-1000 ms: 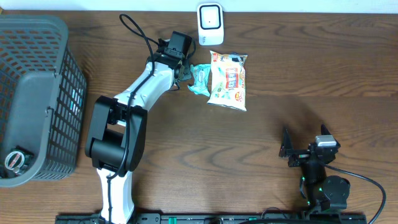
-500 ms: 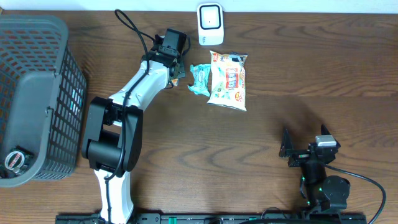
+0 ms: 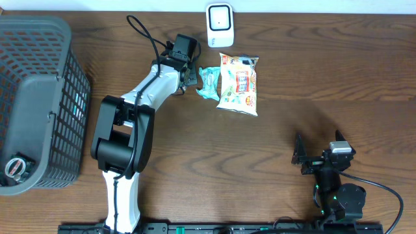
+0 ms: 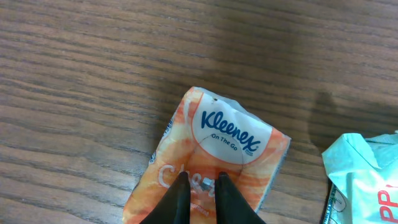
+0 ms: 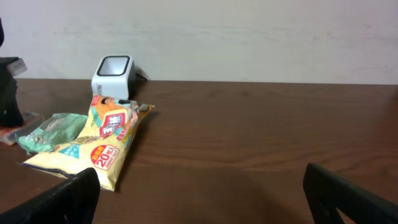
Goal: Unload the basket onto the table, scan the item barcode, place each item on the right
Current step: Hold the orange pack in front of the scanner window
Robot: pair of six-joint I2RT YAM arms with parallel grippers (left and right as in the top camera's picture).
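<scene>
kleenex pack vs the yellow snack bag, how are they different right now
The Kleenex pack is orange with a white oval label; the snack bag is yellow with red print. The left gripper pinches the Kleenex pack; the snack bag lies untouched. The snack bag sits right by the scanner; the Kleenex pack lies left of a teal packet. Both lie flat on the wooden table.
</scene>
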